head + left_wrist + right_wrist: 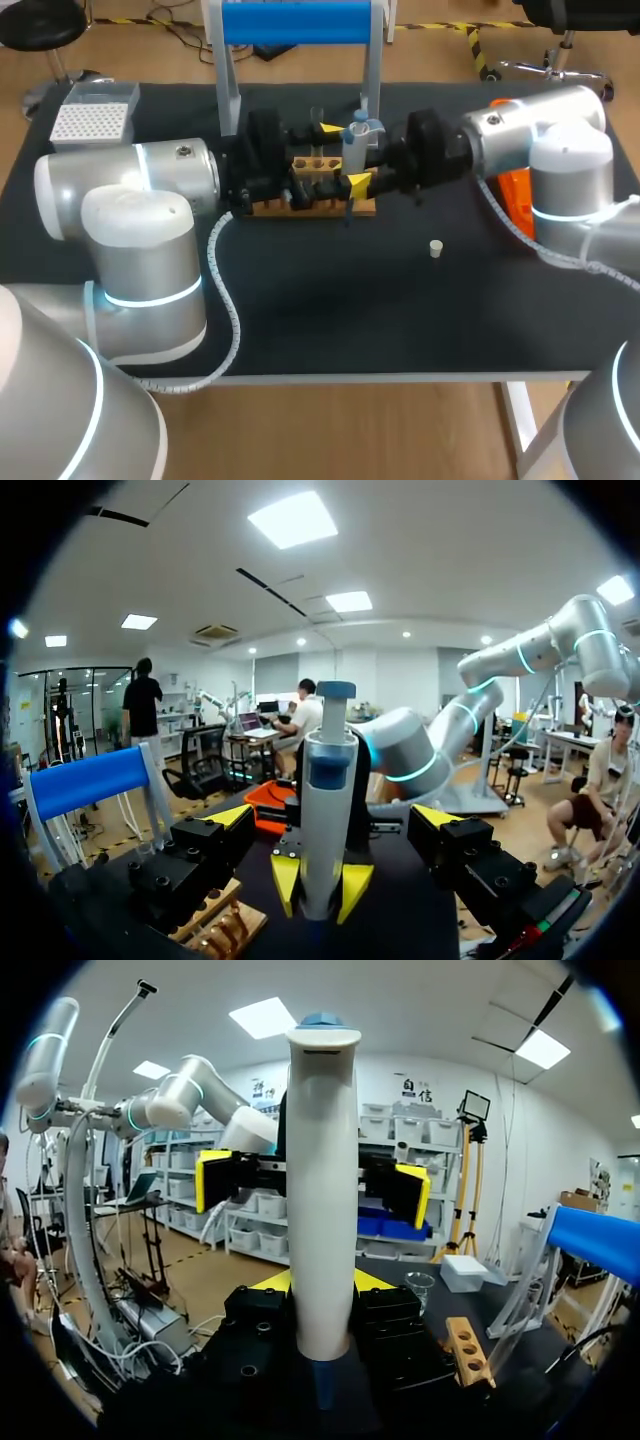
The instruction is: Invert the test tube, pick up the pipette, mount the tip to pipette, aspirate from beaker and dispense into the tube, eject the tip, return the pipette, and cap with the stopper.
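Note:
The white pipette (pixel 357 145) with a blue top stands upright over the wooden tube rack (pixel 312 203). My right gripper (pixel 373 152) is shut on its body; in the right wrist view the pipette (pixel 322 1190) rises between that gripper's (pixel 320 1282) yellow tips. My left gripper (pixel 343 156) faces it from the other side, wide open, one finger on each side of the pipette (pixel 325 810) without touching. The small white stopper (pixel 436 248) lies on the mat to the right. A glass beaker (pixel 420 1288) stands to the left of the rack (pixel 470 1350).
A white tip box (pixel 92 120) sits at the far left corner. The blue-topped stand (pixel 295 22) rises behind the rack. An orange object (pixel 515 200) lies under my right arm. The black mat's front half holds only the stopper.

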Controlling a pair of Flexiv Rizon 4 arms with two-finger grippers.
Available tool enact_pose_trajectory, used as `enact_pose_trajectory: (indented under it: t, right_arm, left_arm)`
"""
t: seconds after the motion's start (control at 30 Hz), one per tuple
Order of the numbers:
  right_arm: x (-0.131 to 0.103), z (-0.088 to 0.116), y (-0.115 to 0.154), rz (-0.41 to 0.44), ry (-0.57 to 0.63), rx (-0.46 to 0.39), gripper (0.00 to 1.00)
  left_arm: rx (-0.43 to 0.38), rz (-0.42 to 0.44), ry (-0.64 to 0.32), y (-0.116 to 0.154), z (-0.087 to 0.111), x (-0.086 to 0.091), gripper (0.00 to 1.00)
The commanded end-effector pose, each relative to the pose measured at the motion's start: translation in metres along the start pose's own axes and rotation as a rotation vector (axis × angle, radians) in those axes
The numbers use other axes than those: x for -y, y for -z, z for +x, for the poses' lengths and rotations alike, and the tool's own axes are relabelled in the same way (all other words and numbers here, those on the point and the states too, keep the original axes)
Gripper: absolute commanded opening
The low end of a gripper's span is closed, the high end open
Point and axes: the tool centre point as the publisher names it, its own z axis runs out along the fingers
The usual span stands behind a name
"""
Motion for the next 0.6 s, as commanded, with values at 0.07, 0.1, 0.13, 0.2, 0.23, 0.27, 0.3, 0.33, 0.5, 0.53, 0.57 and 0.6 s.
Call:
enact_pose_trajectory:
  t: [0.07, 0.1, 0.13, 0.2, 0.23, 0.27, 0.3, 0.33, 0.5, 0.53, 0.57, 0.6]
  right_arm:
    - [-0.0001, 0.0015, -0.0035, 0.000, 0.000, 0.005, 0.00]
    - [-0.0003, 0.0016, -0.0038, 0.000, 0.000, 0.006, 0.00]
    - [-0.0005, 0.0015, -0.0041, -0.002, -0.001, 0.007, 0.00]
    - [-0.0006, 0.0015, -0.0042, -0.004, -0.002, 0.008, 0.00]
    - [-0.0006, 0.0015, -0.0043, -0.004, -0.002, 0.008, 0.00]
    - [-0.0010, 0.0011, -0.0044, -0.005, -0.003, 0.010, 0.00]
    - [-0.0011, 0.0010, -0.0045, -0.006, -0.003, 0.011, 0.00]
    - [-0.0013, 0.0010, -0.0048, -0.006, -0.003, 0.011, 0.00]
    - [-0.0015, 0.0019, -0.0051, -0.008, -0.002, 0.013, 0.00]
    - [-0.0015, 0.0021, -0.0053, -0.007, -0.001, 0.013, 0.00]
    - [-0.0015, 0.0022, -0.0054, -0.007, -0.002, 0.012, 0.00]
    - [-0.0015, 0.0023, -0.0055, -0.007, -0.001, 0.012, 0.00]
  left_arm:
    - [0.004, -0.001, 0.000, -0.0015, 0.0008, -0.0002, 1.00]
    - [0.004, -0.001, 0.000, -0.0015, 0.0008, -0.0002, 1.00]
    - [0.004, -0.001, 0.000, -0.0015, 0.0008, -0.0002, 1.00]
    - [0.004, -0.001, 0.000, -0.0015, 0.0008, -0.0002, 1.00]
    - [0.004, -0.001, 0.000, -0.0015, 0.0008, -0.0002, 1.00]
    - [0.004, -0.001, 0.000, -0.0015, 0.0008, -0.0002, 1.00]
    - [0.004, -0.001, 0.000, -0.0015, 0.0008, -0.0002, 1.00]
    - [0.004, -0.001, 0.000, -0.0015, 0.0008, -0.0002, 1.00]
    - [0.004, -0.001, 0.000, -0.0015, 0.0008, -0.0002, 0.00]
    - [0.004, -0.001, 0.000, -0.0015, 0.0008, -0.0002, 0.00]
    - [0.004, -0.001, 0.000, -0.0015, 0.0008, -0.0002, 0.00]
    - [0.004, -0.001, 0.000, -0.0015, 0.0008, -0.0002, 0.00]
